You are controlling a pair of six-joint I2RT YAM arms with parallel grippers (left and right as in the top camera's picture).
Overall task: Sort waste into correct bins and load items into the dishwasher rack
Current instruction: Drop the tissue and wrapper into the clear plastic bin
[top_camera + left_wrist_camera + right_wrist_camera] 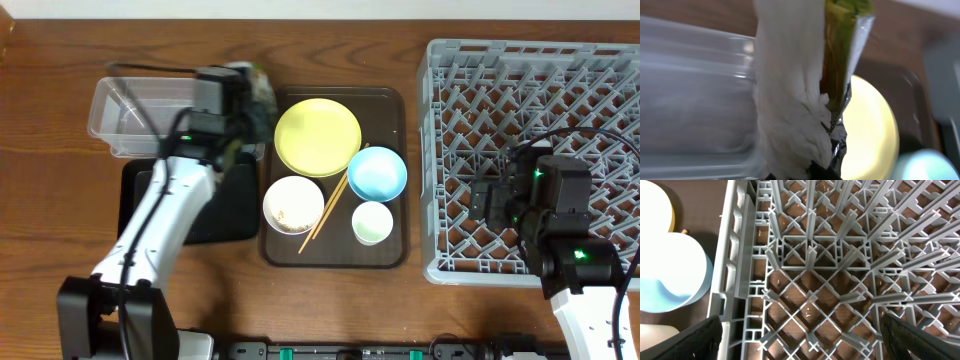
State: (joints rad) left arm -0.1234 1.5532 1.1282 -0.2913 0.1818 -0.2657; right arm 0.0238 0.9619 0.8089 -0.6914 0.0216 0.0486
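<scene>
My left gripper (250, 105) is shut on the crumpled white-and-green wrapper (800, 95), held between the clear tub (135, 110) and the brown tray; the wrapper also shows in the overhead view (260, 85). The black tray (230, 205) lies under my left arm. The yellow plate (317, 136), light blue bowl (377, 172), white bowl (293, 203) with rice grains, pale green cup (372, 222) and chopsticks (330, 205) sit on the brown tray. My right gripper (800, 345) is open and empty above the grey dishwasher rack (530, 80), at its left side.
The brown serving tray (390, 110) lies in the middle between the tub and the rack. The blue bowl (670, 275) shows just outside the rack's left wall (735, 270) in the right wrist view. Bare wooden table lies along the front edge.
</scene>
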